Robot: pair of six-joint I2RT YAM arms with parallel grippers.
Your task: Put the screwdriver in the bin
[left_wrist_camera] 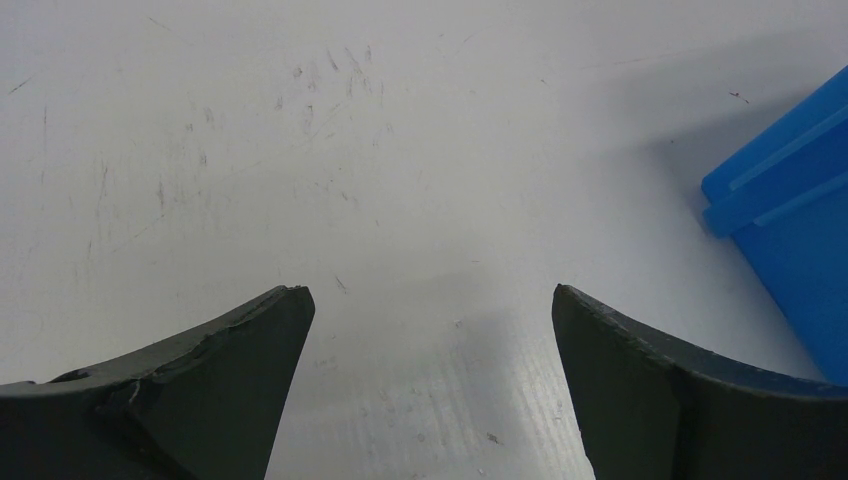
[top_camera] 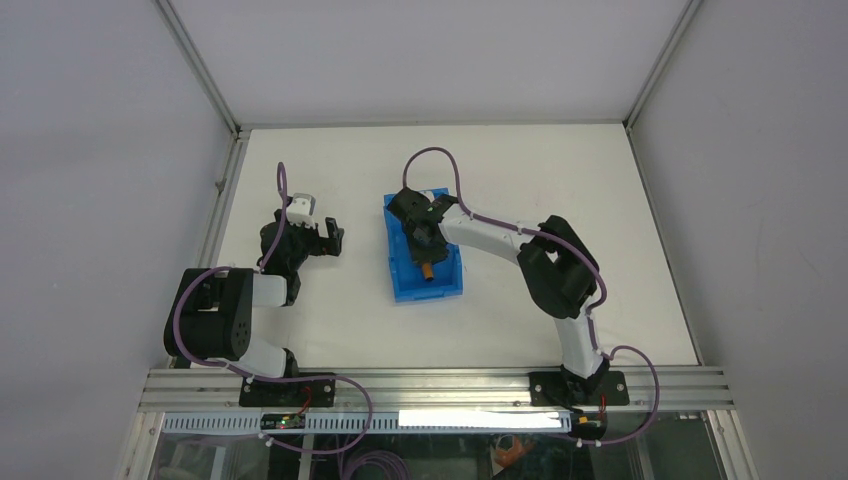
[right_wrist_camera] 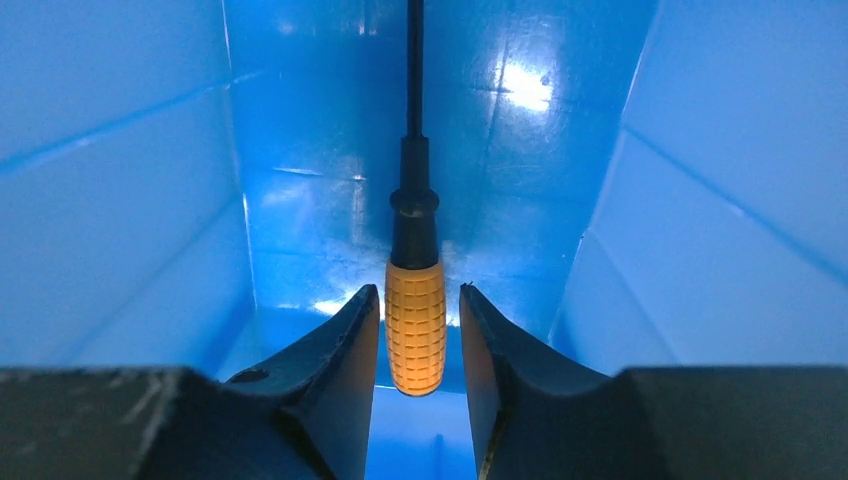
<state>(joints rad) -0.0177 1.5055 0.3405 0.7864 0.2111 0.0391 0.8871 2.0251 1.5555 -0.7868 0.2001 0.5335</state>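
The blue bin [top_camera: 402, 291] stands mid-table. The screwdriver [top_camera: 427, 271] is inside it, its orange handle showing below my right gripper [top_camera: 424, 252], which reaches down into the bin. In the right wrist view the orange handle of the screwdriver [right_wrist_camera: 415, 335] sits between my right gripper's [right_wrist_camera: 419, 295] two fingers with a thin gap on each side. Its black shaft points away along the bin floor [right_wrist_camera: 300, 230]. The jaws stand slightly open around the handle. My left gripper [top_camera: 335, 240] is open and empty over the bare table, left of the bin; it also shows in the left wrist view [left_wrist_camera: 430, 295].
A corner of the bin [left_wrist_camera: 790, 200] shows at the right of the left wrist view. The bin's blue walls [right_wrist_camera: 700, 200] close in on both sides of my right gripper. White enclosure walls and metal rails [top_camera: 215, 220] border the table.
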